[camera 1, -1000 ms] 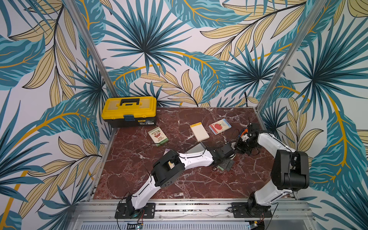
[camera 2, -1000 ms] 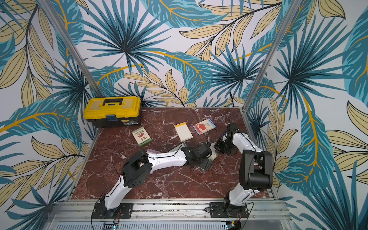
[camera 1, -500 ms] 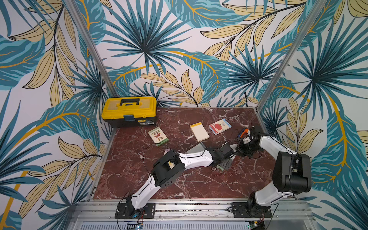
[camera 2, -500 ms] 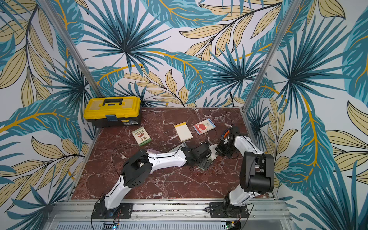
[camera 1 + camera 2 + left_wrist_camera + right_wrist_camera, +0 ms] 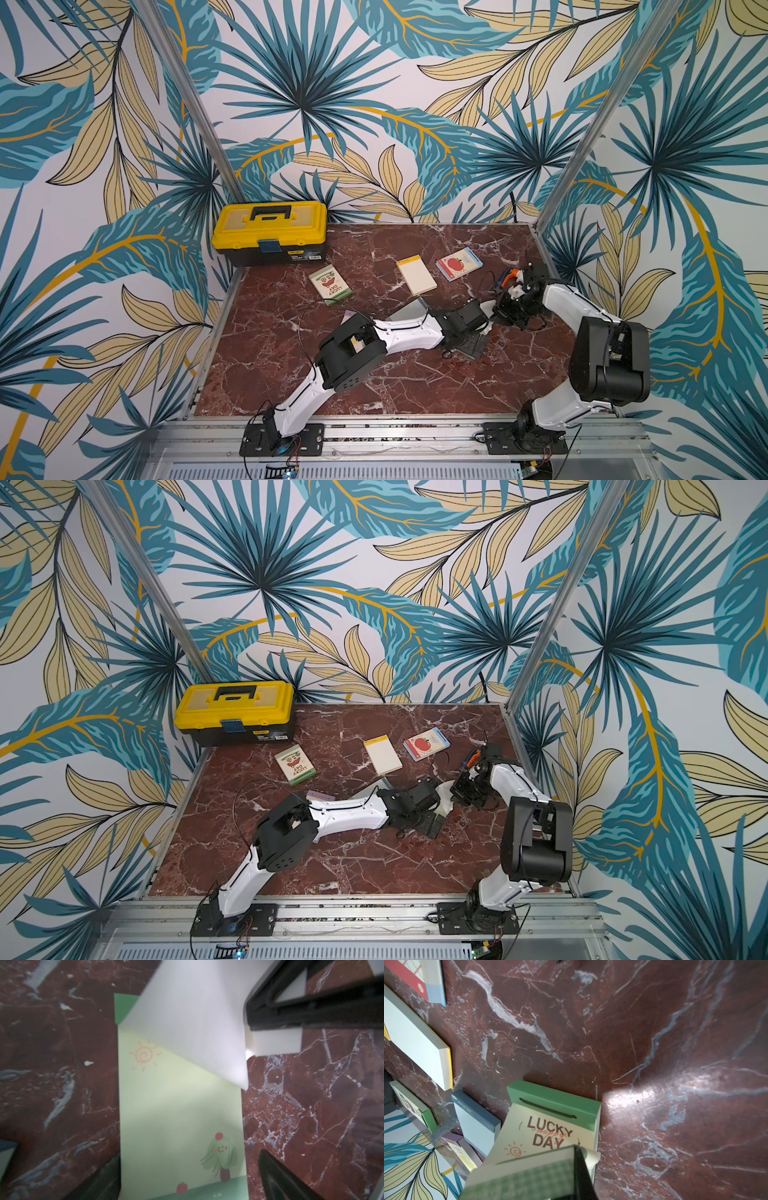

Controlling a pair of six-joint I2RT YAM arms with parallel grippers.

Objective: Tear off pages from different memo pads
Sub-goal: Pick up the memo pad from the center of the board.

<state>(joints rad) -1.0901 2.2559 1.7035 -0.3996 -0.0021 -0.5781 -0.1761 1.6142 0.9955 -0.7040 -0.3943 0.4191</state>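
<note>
Right of centre on the red marble table (image 5: 374, 386), the two arms met over one green memo pad (image 5: 554, 1103). The left gripper (image 5: 187, 1184) stood wide apart. In the left wrist view it had one black finger (image 5: 280, 1178) at each side of the pad's lower end. Whether either finger touched the pad I could not tell.

The right gripper (image 5: 500, 312) was closed tight on a page (image 5: 191, 1022), the pad's top sheet, pinching it near a free corner. The page was peeled back diagonally and rose in a curl, and its white underside filled the upper middle of the left wrist view. In the right wrist view its printed face read "LUCKY DAY" at lower centre, and it met the pad at the green header. The sheet beneath (image 5: 178, 1105) showed a small orange sun and a smiling tree.

The other memo pads lay flat. In both top views a second green "LUCKY DAY" pad (image 5: 330, 285) lay left of centre, a cream pad (image 5: 416, 275) at centre, and an apple-covered pad (image 5: 459, 264) just right of it. In the right wrist view a blue-spined pad (image 5: 475, 1120) lay just beside the held one, with a lilac pad (image 5: 459, 1152) beyond it. A yellow toolbox (image 5: 268, 232) sat in the table's upper left corner.
</note>
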